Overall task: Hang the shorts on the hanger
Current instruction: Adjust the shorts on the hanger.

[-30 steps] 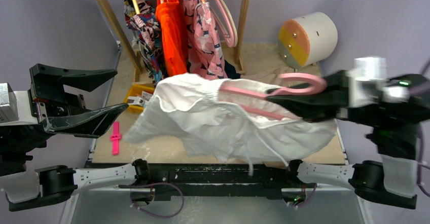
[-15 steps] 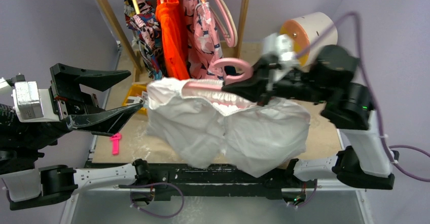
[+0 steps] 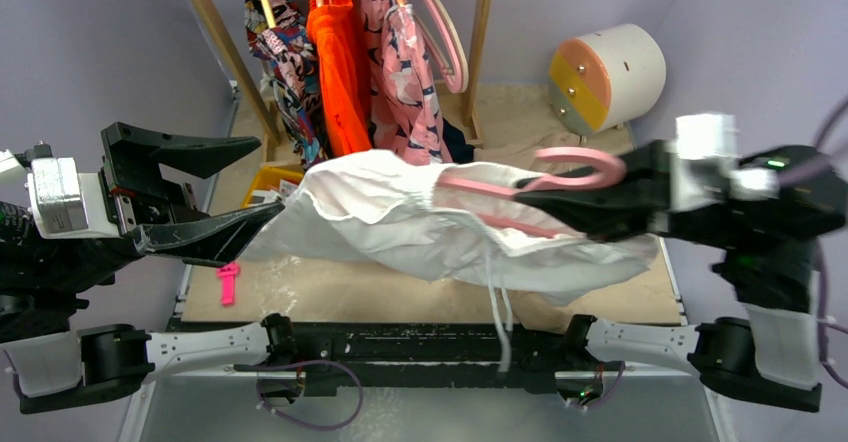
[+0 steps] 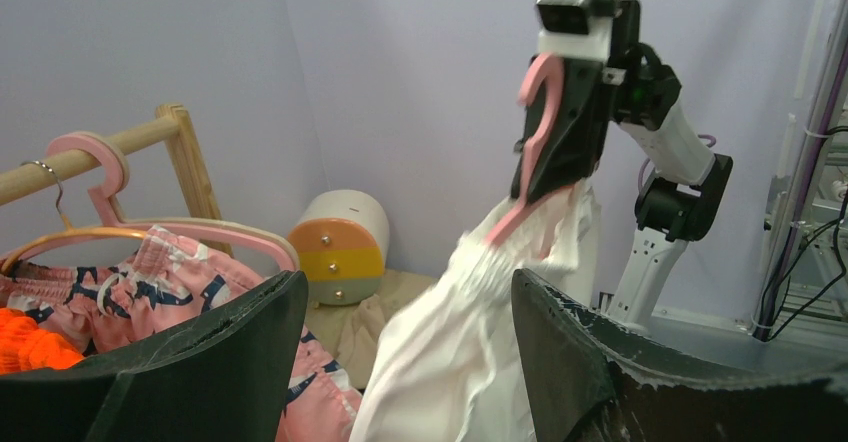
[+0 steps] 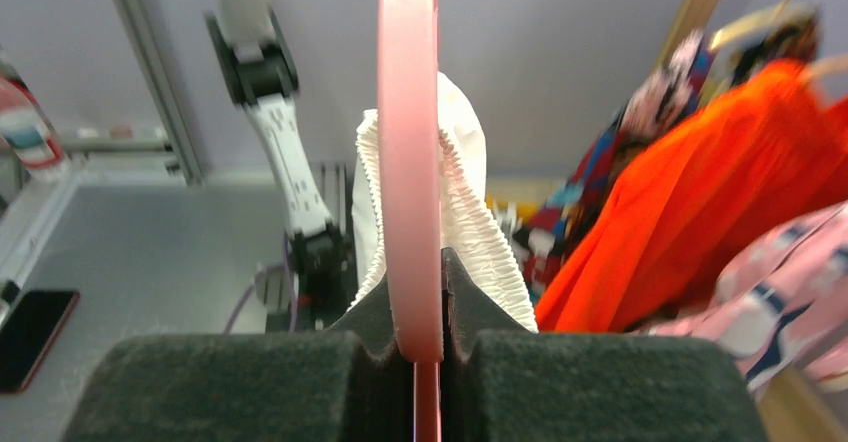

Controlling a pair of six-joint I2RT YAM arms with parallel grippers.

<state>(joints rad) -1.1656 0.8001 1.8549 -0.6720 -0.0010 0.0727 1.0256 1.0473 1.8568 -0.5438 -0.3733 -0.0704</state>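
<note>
right pincer clamped on smooth pink hanger below thick looped hook; thin white shorts, gathered elastic waistband over slim arm, drape mid-air, drawstrings dangling. left pincer jaws wide apart, maybe touching fabric edge.

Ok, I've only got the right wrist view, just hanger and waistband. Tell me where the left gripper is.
Observer: The left gripper is open and empty, at the left end of the shorts.
Operator: Check how the shorts sit on the hanger.
Observer: From above, the hanger arms run into the waistband opening; the hook sticks out to the right.
Operator: Report anything dangling.
Observer: The drawstrings hang down past the near edge of the table.
</note>
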